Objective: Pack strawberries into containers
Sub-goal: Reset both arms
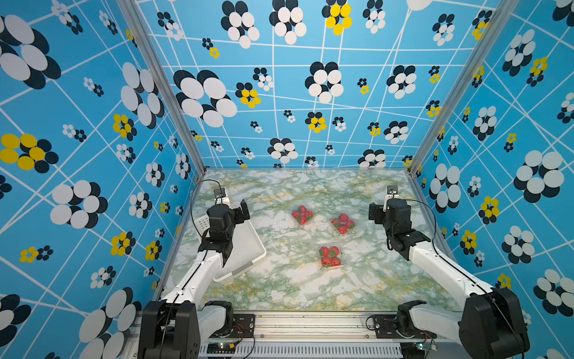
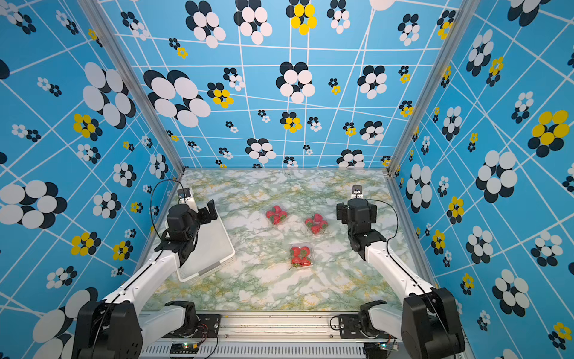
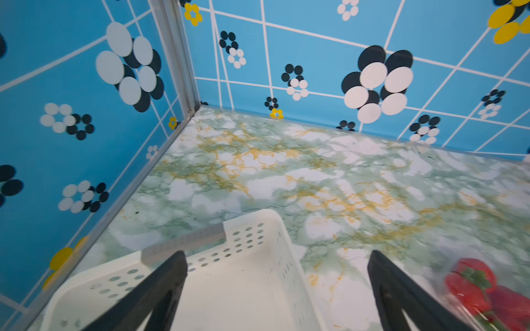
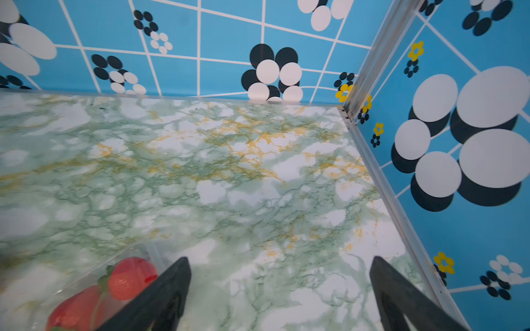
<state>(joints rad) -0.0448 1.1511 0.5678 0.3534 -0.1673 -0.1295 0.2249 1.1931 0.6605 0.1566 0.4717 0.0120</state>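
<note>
Three containers [image 1: 331,255] (strawberries [image 1: 302,214] inside), basket [image 1: 248,248] nearby

Blue walls [image 1: 295,93], printed with white lines and black, white and yellow flowers, enclose left, far and right. Aluminium posts [image 1: 167,93] stand at the far corners. The worktop [image 1: 295,295] is green-and-yellow-veined white marble.

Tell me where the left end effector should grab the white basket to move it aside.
Likely the long right-hand wall of the basket, from straight above, one finger inside, one outside. The rim is thin and upright, the basket looks empty, and the left end effector hangs open over that side.
</note>
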